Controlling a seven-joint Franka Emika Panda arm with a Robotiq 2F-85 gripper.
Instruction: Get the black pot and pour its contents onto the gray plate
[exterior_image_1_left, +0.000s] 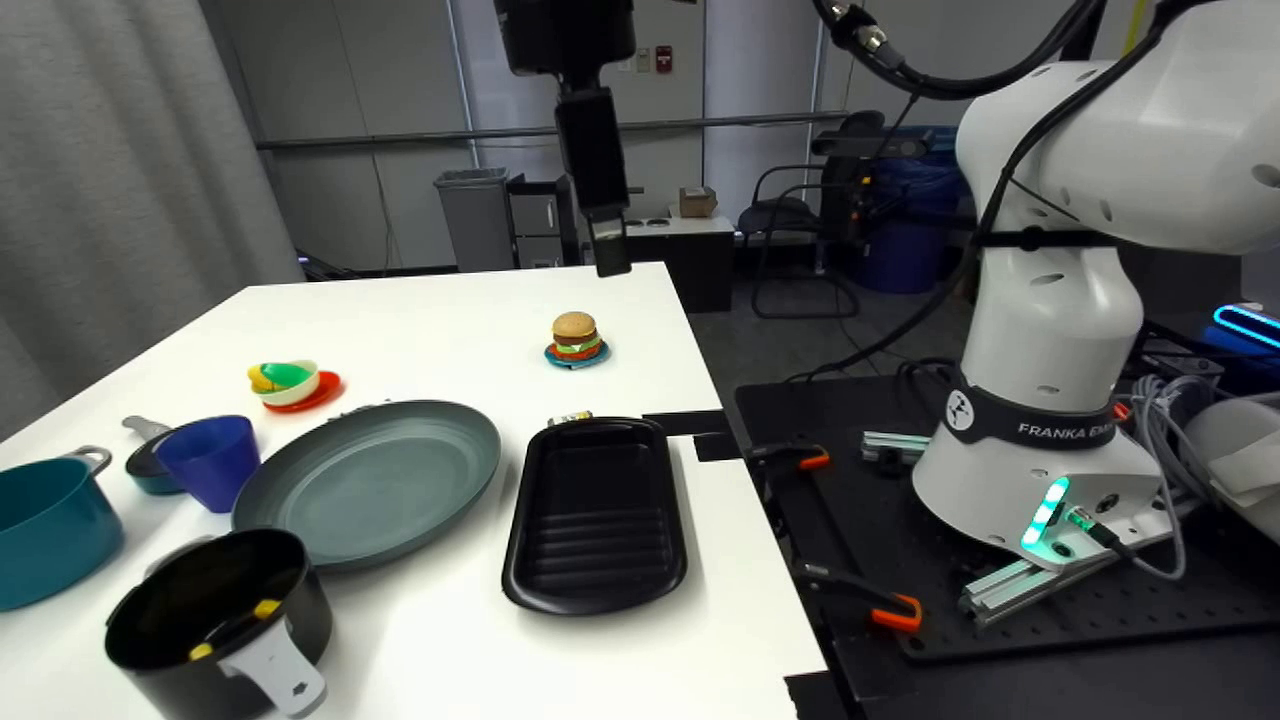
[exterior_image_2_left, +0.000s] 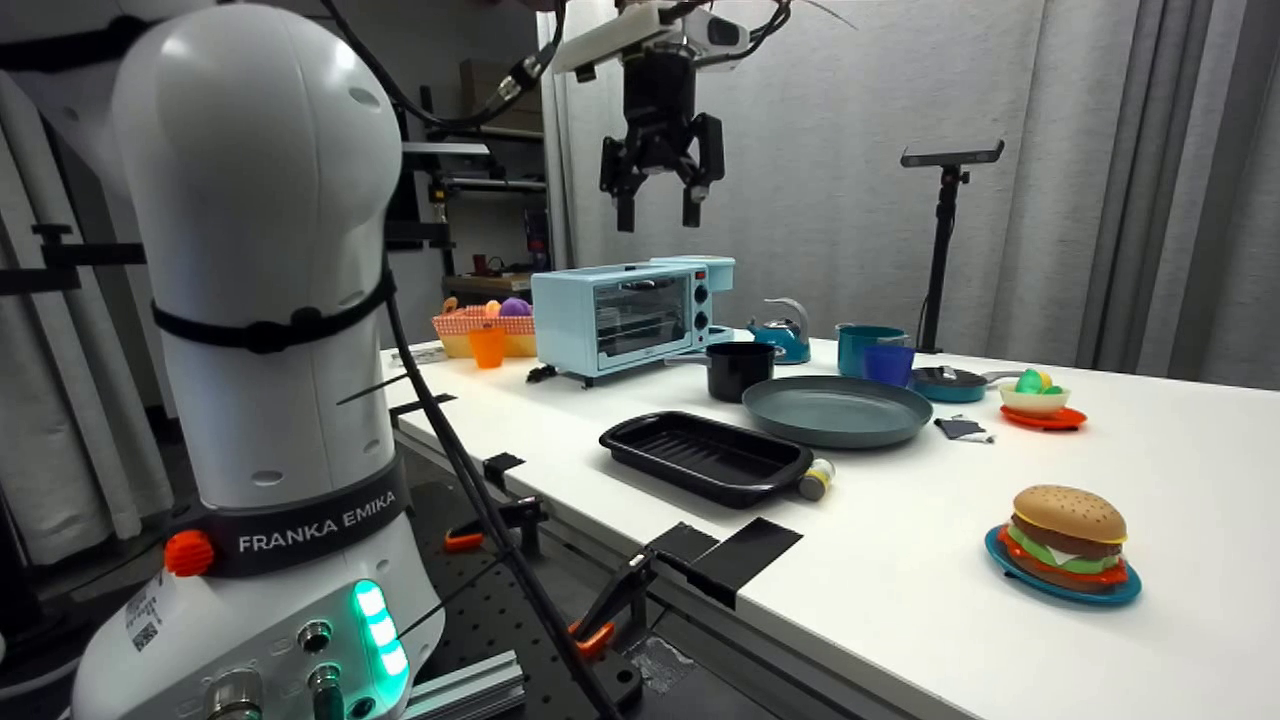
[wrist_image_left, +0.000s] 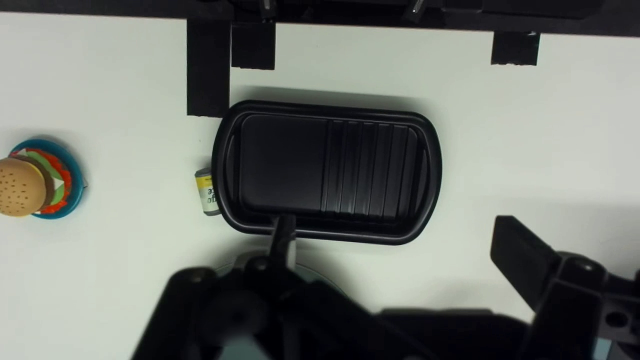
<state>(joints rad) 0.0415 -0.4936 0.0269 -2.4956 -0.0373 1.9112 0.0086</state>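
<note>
The black pot stands upright on the white table at the near left in an exterior view, its grey handle pointing to the front right. It also shows in an exterior view beside the toaster oven. Yellow pieces show inside it. The gray plate lies flat beside the pot, with no food on it; it also shows in an exterior view. In the wrist view the plate is mostly hidden behind a finger. My gripper is open and empty, high above the table. Its fingers are wide apart.
A black ridged tray lies beside the plate with a small can against it. A blue cup, teal pot and lidded teal pan crowd the plate. A toaster oven stands behind the black pot. A toy burger sits apart.
</note>
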